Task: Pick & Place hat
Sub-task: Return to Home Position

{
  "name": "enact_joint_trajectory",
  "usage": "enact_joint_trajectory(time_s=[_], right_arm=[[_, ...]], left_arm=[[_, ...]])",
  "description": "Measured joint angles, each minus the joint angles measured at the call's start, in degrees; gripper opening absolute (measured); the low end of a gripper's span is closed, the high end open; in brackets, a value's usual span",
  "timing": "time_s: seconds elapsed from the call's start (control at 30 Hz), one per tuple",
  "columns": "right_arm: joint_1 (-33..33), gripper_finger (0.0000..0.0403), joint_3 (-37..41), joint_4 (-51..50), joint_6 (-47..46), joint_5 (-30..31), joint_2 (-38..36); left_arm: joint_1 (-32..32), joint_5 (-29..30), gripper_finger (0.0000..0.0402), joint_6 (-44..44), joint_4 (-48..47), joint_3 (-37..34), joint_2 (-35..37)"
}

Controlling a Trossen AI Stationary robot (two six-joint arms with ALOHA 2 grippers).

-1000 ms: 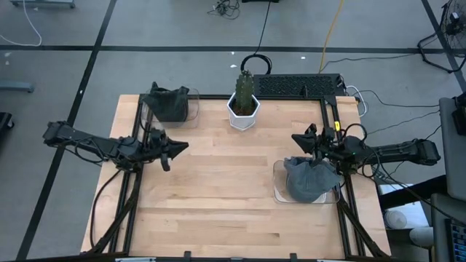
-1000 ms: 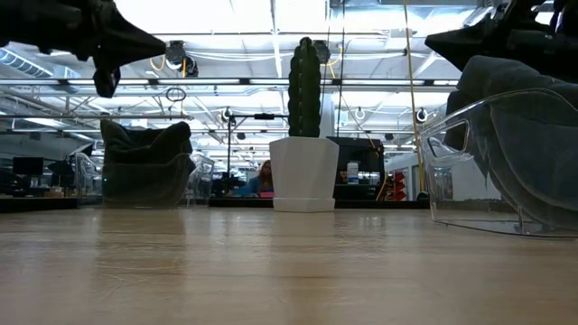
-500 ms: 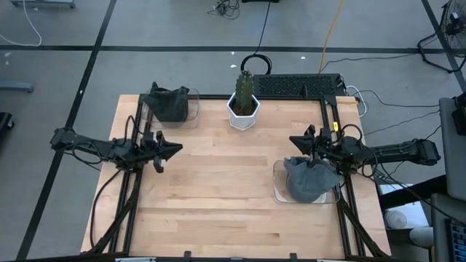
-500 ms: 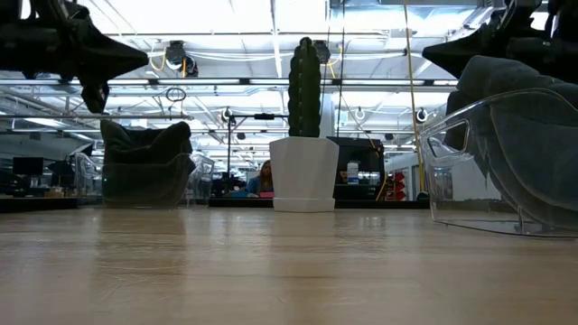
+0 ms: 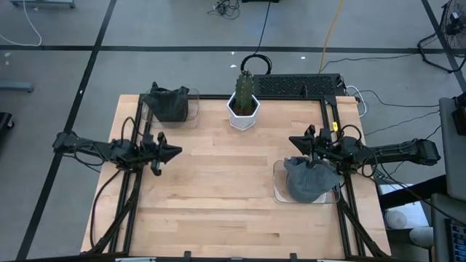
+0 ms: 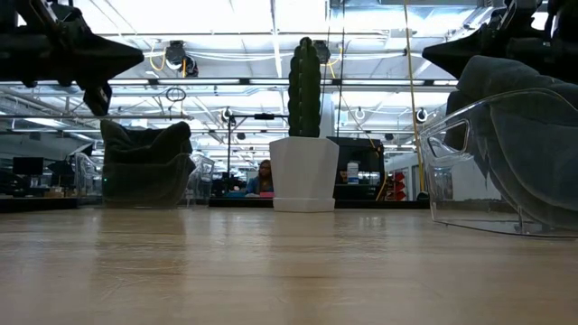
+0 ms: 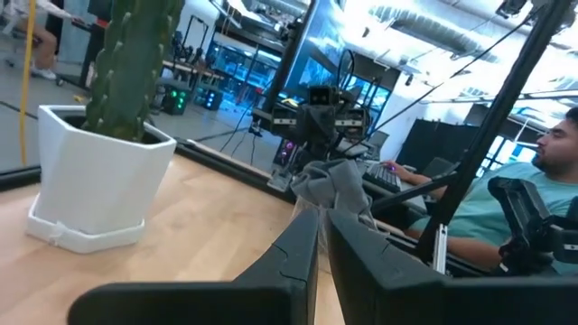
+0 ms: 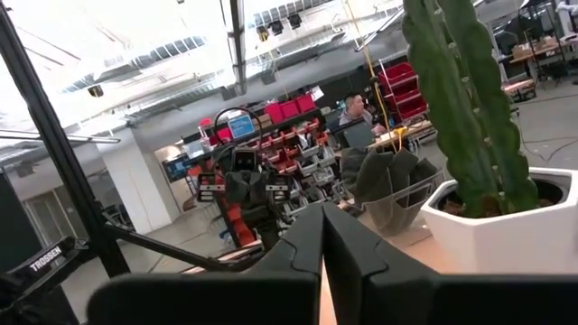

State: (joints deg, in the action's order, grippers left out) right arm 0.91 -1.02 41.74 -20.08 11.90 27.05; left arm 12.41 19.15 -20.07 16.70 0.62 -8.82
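Hats: two soft fabric caps, both already in bins; none lies on the bare surface.
Dark fabric cap (image 5: 169,106): slumped in the clear plastic bin at far left (image 5: 194,109), its crown rising above the rim.
Gray fabric cap (image 5: 309,180): heaped in the clear plastic bin at near right (image 5: 279,192), bulging over the rim; whether the heap is one cap or several cannot be told.
Left gripper (image 5: 177,151): aloft over the left side of the light wooden surface (image 5: 218,204), well apart from both bins; its fingers (image 7: 293,257) are pressed almost together and hold nothing.
Right gripper (image 5: 291,138): aloft just beyond the far edge of the near-right bin, close to the gray heap; its fingers (image 8: 298,253) are pressed together and hold nothing.
Green cactus in white faceted pot (image 5: 244,103): upright at the far middle, between the two bins.
Handling: the caps are judged light, limp and easily creased, with little risk of breakage; the crown cloth would collapse under a pinch, and the brim is probably stiffer.
Hold: most likely best taken by a raised fold of the crown or by the brim edge, where the cloth stands clear of the bin wall.
Stage: sorting appears complete; the arms need only go to rest.
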Motion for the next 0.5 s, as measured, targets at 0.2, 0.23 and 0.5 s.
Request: enact_joint_trajectory(time_s=[0.2,0.23,0.5], right_arm=[[0.0,0.0,0.0,0.0,0.0,0.0,0.0],[0.0,0.0,0.0,0.0,0.2,0.0,0.0],[0.0,0.0,0.0,-0.5,4.8,0.0,0.0]], left_arm=[[-5.6,-7.7,0.0035,-1.3,0.1,0.0,0.0],[-6.4,-8.6,0.0035,-1.6,0.1,0.0,0.0],[-10.2,-3.6,0.0035,0.3,-6.2,0.0,-0.1]])
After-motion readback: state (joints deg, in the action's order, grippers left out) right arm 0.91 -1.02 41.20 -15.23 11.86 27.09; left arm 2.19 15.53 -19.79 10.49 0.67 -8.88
